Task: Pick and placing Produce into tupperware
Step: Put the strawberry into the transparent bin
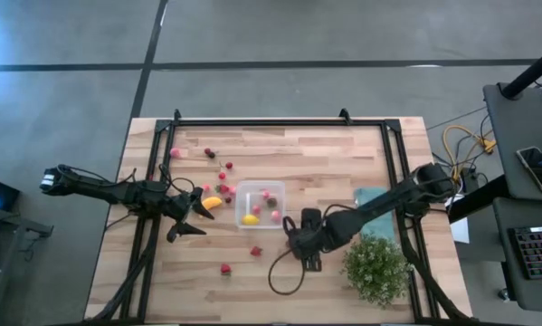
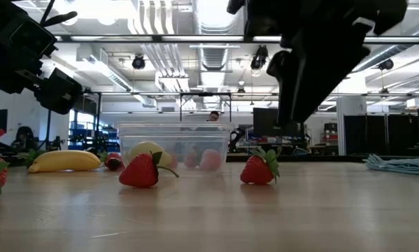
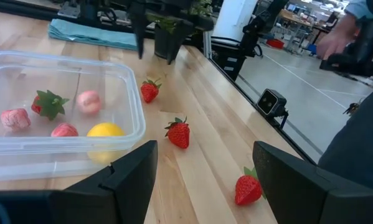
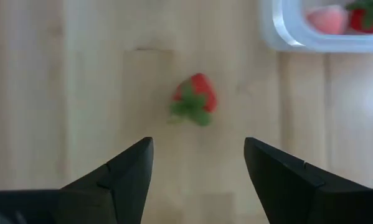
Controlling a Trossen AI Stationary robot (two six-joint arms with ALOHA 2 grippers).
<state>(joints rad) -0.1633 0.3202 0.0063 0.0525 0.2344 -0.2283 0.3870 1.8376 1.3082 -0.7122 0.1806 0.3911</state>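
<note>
A: Start at the near edge of the bench (image 1: 343, 149). Which berry is yours?

B: Take the tub (image 1: 260, 205) as your landmark. Nearest you is one strawberry (image 1: 225, 268), well clear of the tub on its near-left side. A second strawberry (image 1: 255, 251) lies closer to the tub, just off its near edge. That second one is the one to go for.

A: Which arm is nearer?

B: Your right end effector (image 1: 299, 249). It hangs above the bench just right of that berry, with the fingers spread wide and nothing between them. In the right wrist view the strawberry (image 4: 195, 98) sits ahead of the fingertips, roughly centred on the gap, its green cap turned toward you and its long axis running along your line of approach. I'd judge you need to move forward, then down.

A: And the left?

B: Your left end effector (image 1: 187, 220) is open too, empty, left of the tub beside the banana (image 1: 213, 203).

A: Inside the tub?

B: A lemon (image 1: 250, 218) and a few berries already lie in it.

A: Farther out?

B: More berries are scattered beyond the tub to its far left. The plant (image 1: 375, 269) and cloth (image 1: 372, 197) sit right of it.
</note>
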